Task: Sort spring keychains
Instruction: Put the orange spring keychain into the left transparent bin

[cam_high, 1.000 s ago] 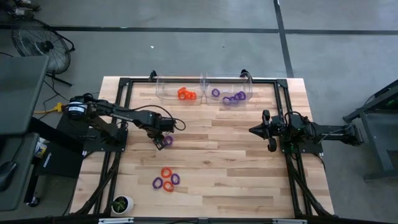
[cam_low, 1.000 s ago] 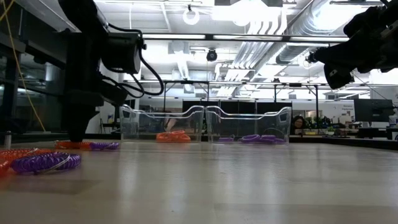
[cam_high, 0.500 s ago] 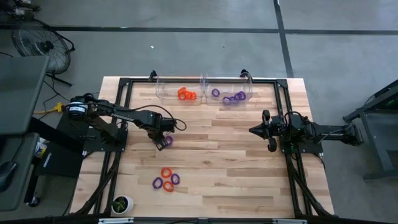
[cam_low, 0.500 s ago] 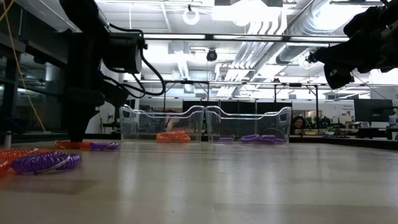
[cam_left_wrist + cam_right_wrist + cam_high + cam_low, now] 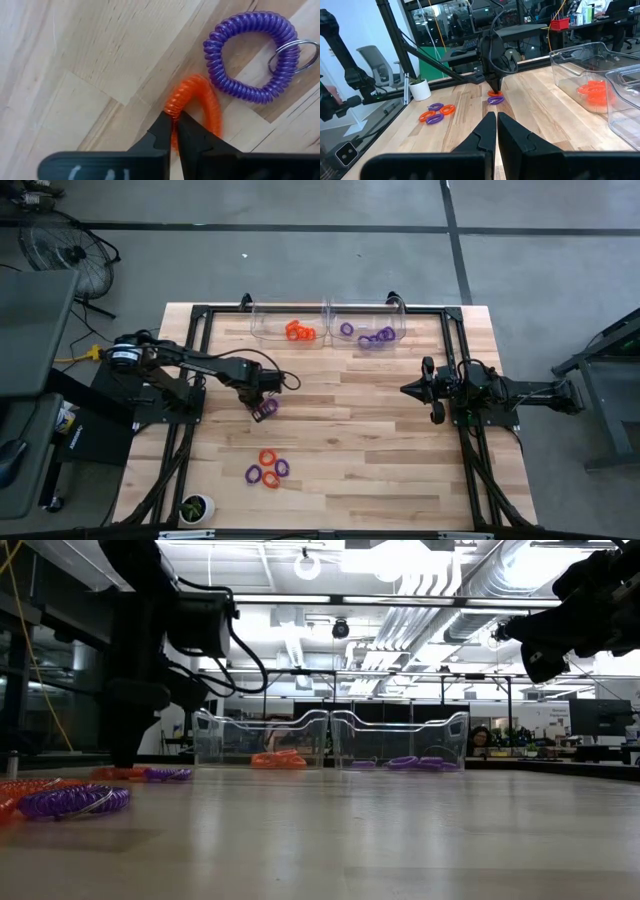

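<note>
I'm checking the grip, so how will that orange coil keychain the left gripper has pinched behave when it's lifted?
The orange keychain is a thin plastic coil, so it will probably sag and stretch rather than hold its ring shape. The left gripper pinches only one strand, so it may swing. It looks light; the touching purple keychain might get nudged.

Orange coil [image 5: 196, 102] pinched, purple coil [image 5: 252, 57] beside it, four loose coils [image 5: 267, 470] nearer, others binned [image 5: 299, 331]

orange keychain [image 5: 197, 107] — part hidden by fingers [image 5: 162, 132]
</note>
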